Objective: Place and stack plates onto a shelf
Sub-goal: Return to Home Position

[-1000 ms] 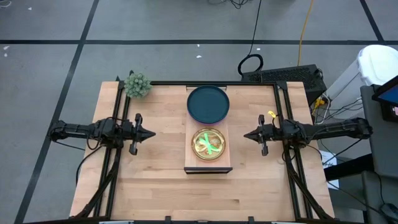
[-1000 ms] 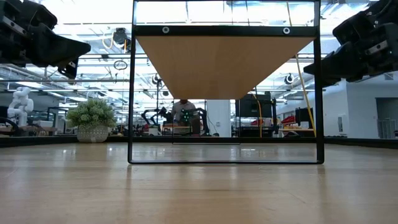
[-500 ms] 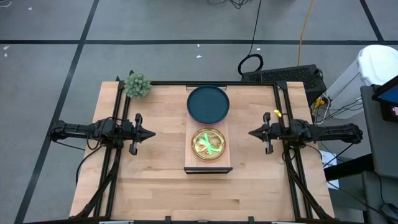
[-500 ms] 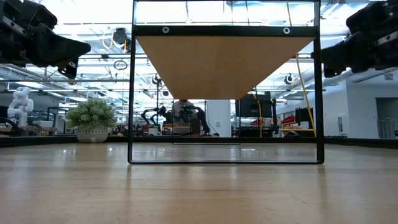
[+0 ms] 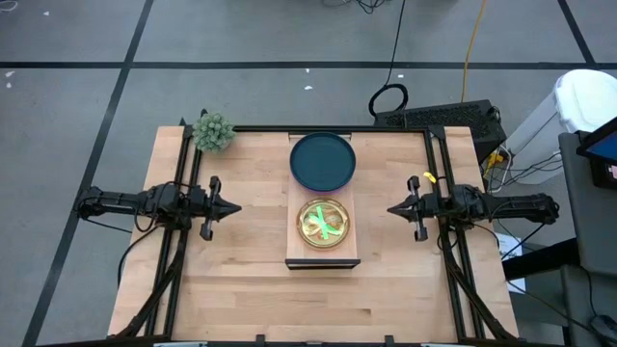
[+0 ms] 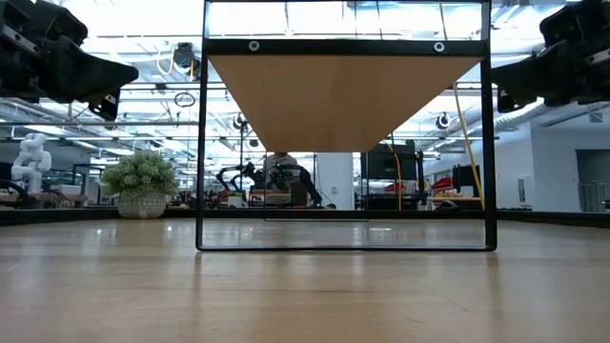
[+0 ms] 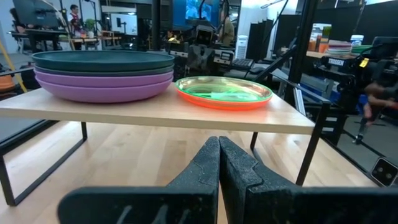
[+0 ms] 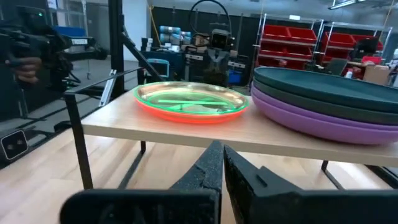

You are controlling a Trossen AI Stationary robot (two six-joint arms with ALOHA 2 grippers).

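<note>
The shelf (image 5: 323, 253), a raised light-wood plank on black legs, stands mid-table. Its far end bears a stack of large plates (image 5: 323, 161), dark teal on purple (image 7: 102, 78). Its near end bears a stack of small plates (image 5: 323, 223), neon green on pink (image 8: 189, 101). My left gripper (image 5: 237, 206) hangs shut on the shelf's left and points level at it, holding nothing. On the shelf's right, my right gripper (image 5: 390, 208) does the same, shut and holding nothing. Both are clear of the shelf and the plates. The wrist views show the shut fingertips of my left gripper (image 7: 219, 162) and of my right gripper (image 8: 222, 165).
A small green plant (image 5: 213, 132) stands at the table's far left corner. Black frame rails (image 5: 183, 183) run along both sides of the table under the arms. Bare tabletop (image 5: 318, 304) lies near the front edge and on either side of the shelf.
My right gripper has drawn back a little from the shelf toward the table's right edge and risen slightly, staying shut. The plates and the shelf have kept still.
</note>
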